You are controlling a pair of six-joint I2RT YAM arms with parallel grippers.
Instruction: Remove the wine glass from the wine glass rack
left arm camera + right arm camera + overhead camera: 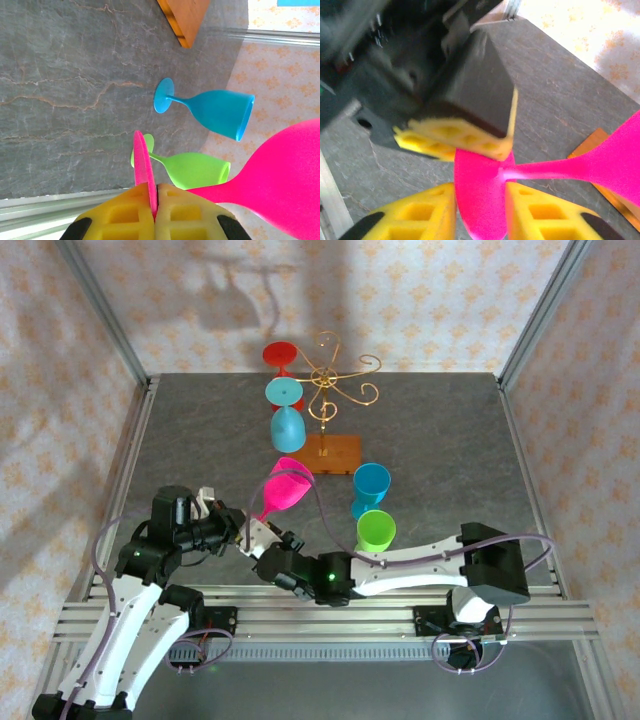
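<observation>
A pink wine glass (287, 488) hangs tilted over the table in front of the wine glass rack (335, 380), free of its gold wire arms. My left gripper (156, 200) is shut on the rim of the glass's flat foot (142, 160), and the bowl (290, 185) sticks out to the right. My right gripper (480, 212) stands open, with a yellow finger on either side of the same pink foot (480, 195). Both grippers meet at the foot (255, 530) near the table's front edge.
A cyan glass (287, 412) and a red glass (281, 353) hang on the rack's left side. The rack's wooden base (330, 450) sits mid-table. A blue glass (370, 485) and a green glass (376, 530) stand right of the grippers. Metal frame rails edge the table.
</observation>
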